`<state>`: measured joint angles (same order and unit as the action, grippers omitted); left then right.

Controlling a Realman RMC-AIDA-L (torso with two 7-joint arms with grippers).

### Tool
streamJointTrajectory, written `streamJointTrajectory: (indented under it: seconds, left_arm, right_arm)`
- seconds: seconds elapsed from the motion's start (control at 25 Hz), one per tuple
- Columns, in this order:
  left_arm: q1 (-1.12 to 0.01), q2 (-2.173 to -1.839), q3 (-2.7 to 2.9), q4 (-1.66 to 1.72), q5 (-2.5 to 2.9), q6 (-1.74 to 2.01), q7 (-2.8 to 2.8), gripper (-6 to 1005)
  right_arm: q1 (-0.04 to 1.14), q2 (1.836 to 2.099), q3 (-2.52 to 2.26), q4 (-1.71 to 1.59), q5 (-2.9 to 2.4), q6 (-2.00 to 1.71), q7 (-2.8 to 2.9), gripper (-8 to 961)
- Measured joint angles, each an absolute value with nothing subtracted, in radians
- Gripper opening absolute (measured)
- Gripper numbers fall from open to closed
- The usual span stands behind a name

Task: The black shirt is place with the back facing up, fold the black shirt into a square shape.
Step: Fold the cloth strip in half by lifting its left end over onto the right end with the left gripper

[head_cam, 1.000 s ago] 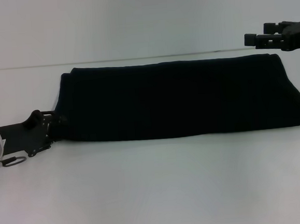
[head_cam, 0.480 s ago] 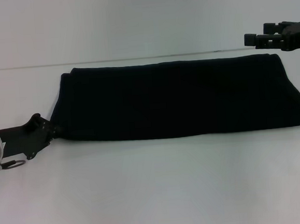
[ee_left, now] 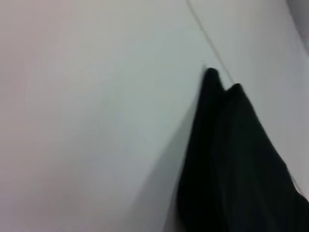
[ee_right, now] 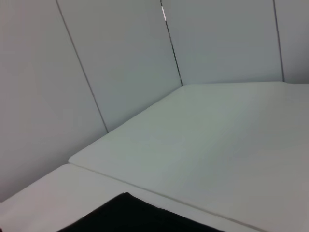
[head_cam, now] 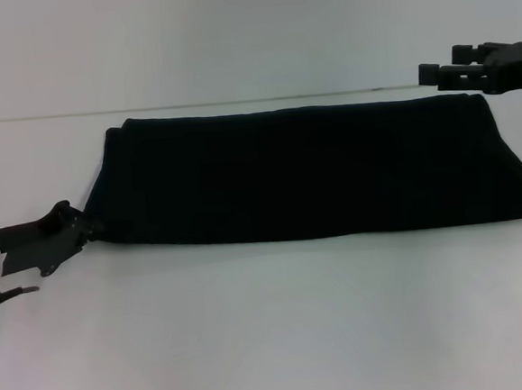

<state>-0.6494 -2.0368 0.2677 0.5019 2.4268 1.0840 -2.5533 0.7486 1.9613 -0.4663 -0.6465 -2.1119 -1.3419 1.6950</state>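
1. We see the black shirt [head_cam: 313, 168] lying on the white table [head_cam: 272, 339], already folded into a long band that runs from left to right.
2. Our left gripper [head_cam: 90, 228] sits low at the band's near left corner. Over the last second it has barely moved, and its jaws have now closed on the corner.
3. Our right gripper [head_cam: 432, 73] hangs above the far right corner, off the cloth. It has drifted slightly up and right, and its jaws are wide open.
4. We judge that the long fold is done. The band still needs folding end over end to become a square.
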Motion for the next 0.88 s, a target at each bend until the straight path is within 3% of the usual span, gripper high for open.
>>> streamJointTrajectory:
  seconds: [0.88]
  left_arm:
    - [-0.436, -2.026, 0.266, 0.793, 2.375, 1.136, -2.208, 25]
  right_arm:
    - [0.763, 2.064, -0.476, -0.633, -2.015, -1.175, 1.680, 910]
